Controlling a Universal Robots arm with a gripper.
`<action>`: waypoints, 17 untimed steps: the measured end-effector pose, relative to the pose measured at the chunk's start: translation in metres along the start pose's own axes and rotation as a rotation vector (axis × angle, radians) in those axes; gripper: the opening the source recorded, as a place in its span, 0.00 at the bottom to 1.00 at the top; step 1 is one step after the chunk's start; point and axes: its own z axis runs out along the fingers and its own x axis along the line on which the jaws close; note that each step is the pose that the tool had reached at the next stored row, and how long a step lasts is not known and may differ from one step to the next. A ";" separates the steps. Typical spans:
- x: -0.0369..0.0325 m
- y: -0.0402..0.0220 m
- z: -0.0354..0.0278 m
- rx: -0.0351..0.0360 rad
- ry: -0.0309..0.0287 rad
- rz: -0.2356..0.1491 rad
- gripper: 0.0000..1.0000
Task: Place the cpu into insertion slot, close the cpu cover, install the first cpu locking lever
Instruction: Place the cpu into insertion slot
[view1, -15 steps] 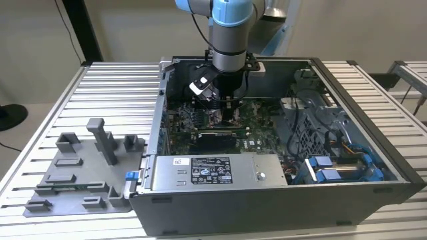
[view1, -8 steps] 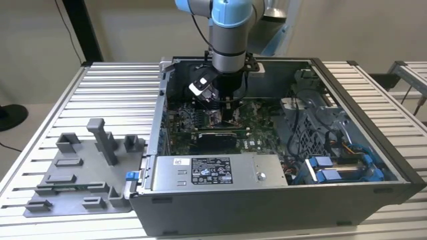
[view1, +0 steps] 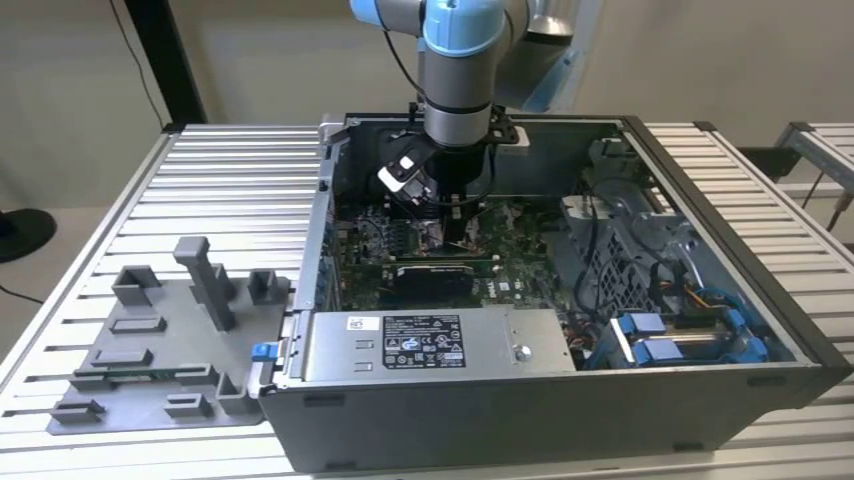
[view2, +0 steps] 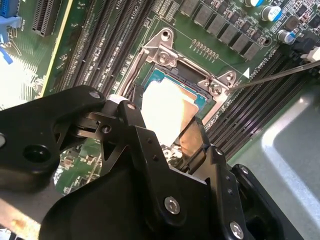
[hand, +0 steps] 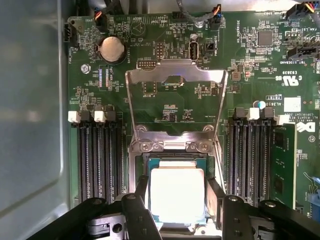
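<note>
Cpu (hand: 177, 195) at insertion slot (hand: 170, 146) — cover (hand: 150, 72) open

Glare washes the face of the cpu (view2: 162, 112) (hand: 176, 195) to white in both wrist views, while the computer case (view1: 534, 420) interior lies shadowed under soft light.

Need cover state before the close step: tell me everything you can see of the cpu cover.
In the first wrist view the cpu cover is a thin silvery metal frame with a large square opening; green board shows through it. It is open, swung back off the insertion slot, hinged along the edge next to the slot, by two screws. Its far bar has a small notch. Nothing touches it; the gripper is down at the cpu, apart from the cover.
</note>
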 end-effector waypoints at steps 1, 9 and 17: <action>0.0001 0.0000 0.0000 -0.0001 0.0003 0.000 0.00; 0.0005 0.0008 0.0001 0.0000 0.0007 -0.001 0.00; 0.0013 0.0007 0.0001 0.0000 0.0007 -0.001 0.00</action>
